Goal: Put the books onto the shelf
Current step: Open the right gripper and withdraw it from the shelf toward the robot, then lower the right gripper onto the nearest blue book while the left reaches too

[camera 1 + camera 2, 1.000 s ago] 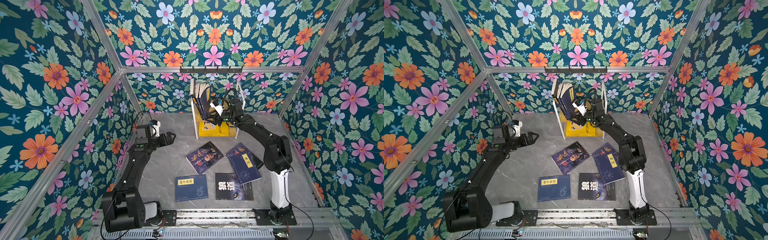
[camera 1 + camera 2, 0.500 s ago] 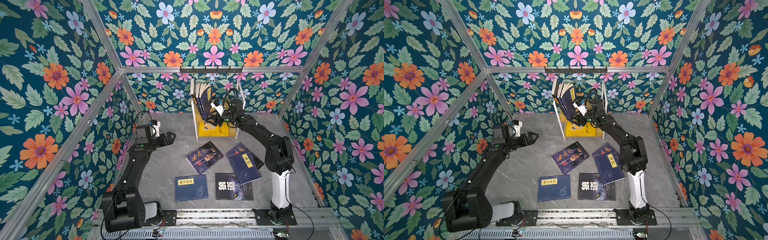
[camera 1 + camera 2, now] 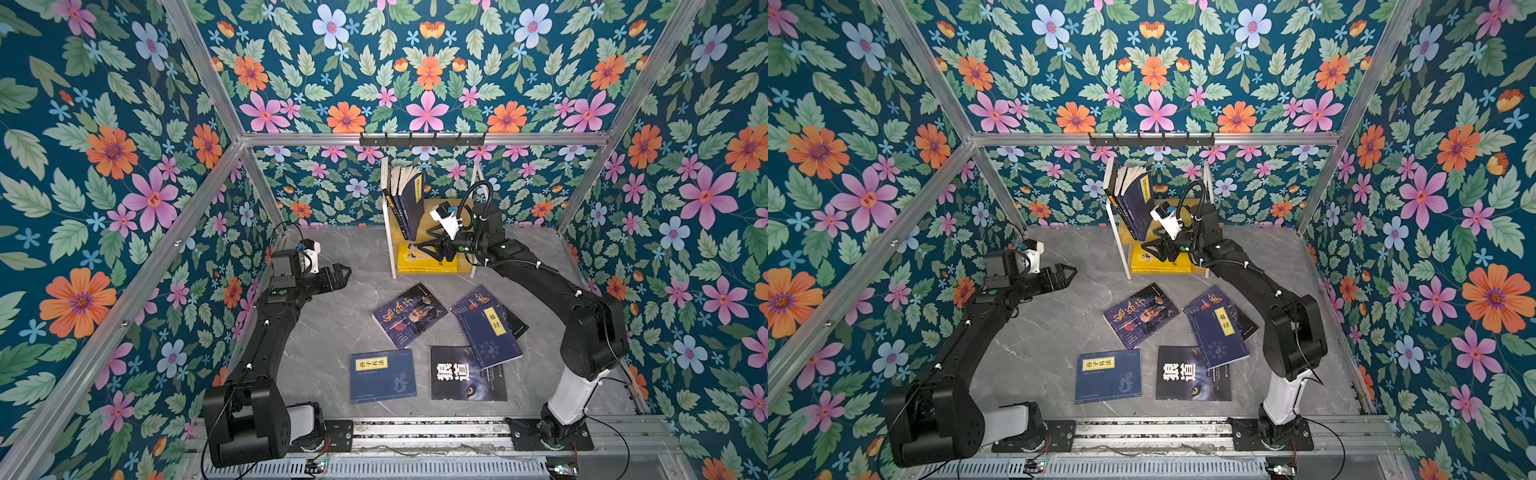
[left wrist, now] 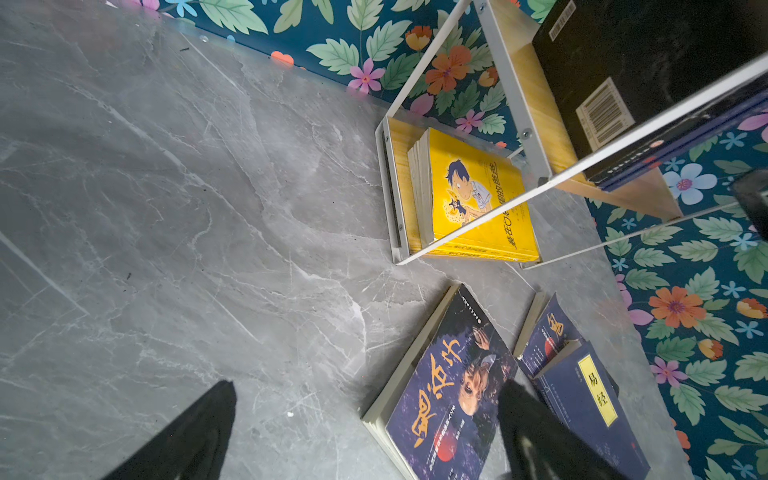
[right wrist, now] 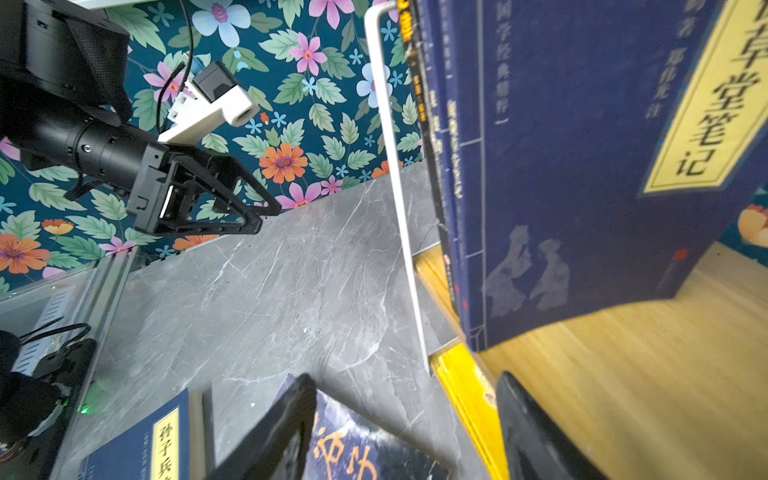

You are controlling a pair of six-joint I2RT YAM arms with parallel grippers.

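Note:
The shelf (image 3: 388,245) stands at the back centre. Several navy books (image 3: 409,203) lean upright on its upper board, and a yellow cartoon-boy book (image 4: 469,195) lies flat on the lower board. My right gripper (image 3: 430,249) hovers at the shelf's front, open and empty. The nearest standing navy book (image 5: 582,166) is just beyond its fingertips (image 5: 532,432). My left gripper (image 3: 343,274) is open and empty, out to the shelf's left, above the table. On the table lie a portrait book (image 3: 409,313), a labelled navy book (image 3: 490,332) on another dark one, a second labelled navy book (image 3: 382,374) and a black wolf-eye book (image 3: 465,374).
A black hook rail (image 3: 422,139) runs along the back wall above the shelf. Flowered walls (image 3: 124,208) with aluminium posts close in the grey marble table (image 3: 324,332) on three sides. The arms' base rail (image 3: 415,432) runs along the front edge.
My right gripper's jaws have spread wider and it has drawn back a little from the standing navy books. The left arm has not moved.

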